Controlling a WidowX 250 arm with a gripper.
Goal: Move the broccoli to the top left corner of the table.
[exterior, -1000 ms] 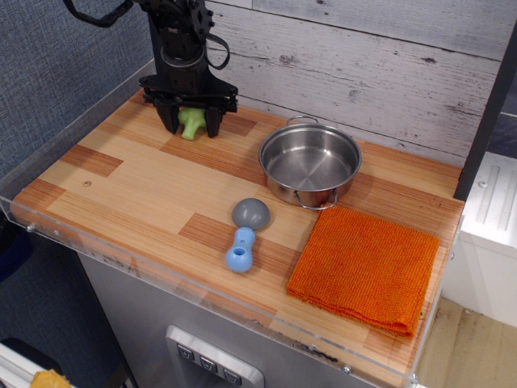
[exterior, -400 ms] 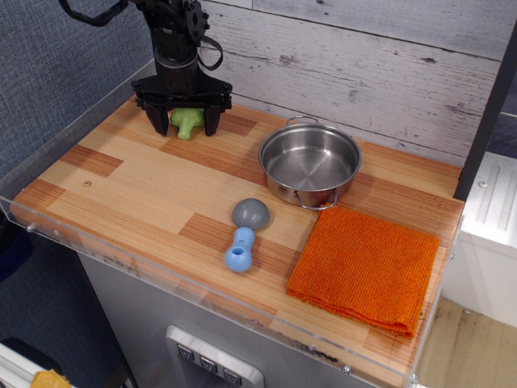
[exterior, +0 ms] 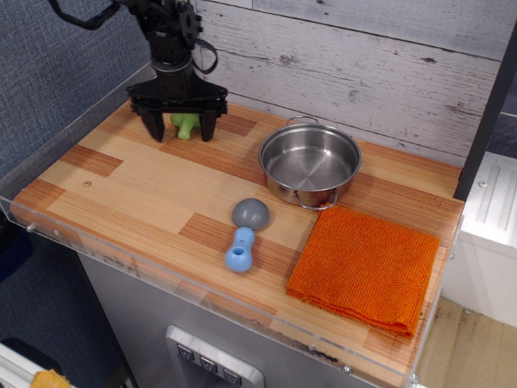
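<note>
The light-green broccoli (exterior: 186, 124) lies on the wooden table (exterior: 153, 190) near its back left corner. My black gripper (exterior: 179, 127) stands over it with the fingers (exterior: 152, 127) spread wide on either side of the toy. The fingers do not touch the broccoli. The gripper is open, and its body hides the top of the broccoli.
A steel pot (exterior: 309, 166) stands at the back middle. A blue and grey mushroom-shaped toy (exterior: 245, 232) lies in front of it. An orange cloth (exterior: 365, 267) lies at the front right. A clear acrylic edge (exterior: 121, 267) runs along the table's front.
The gripper has opened wider and shifted left toward the corner. The broccoli has moved a little left with it and now lies free between the fingers.
</note>
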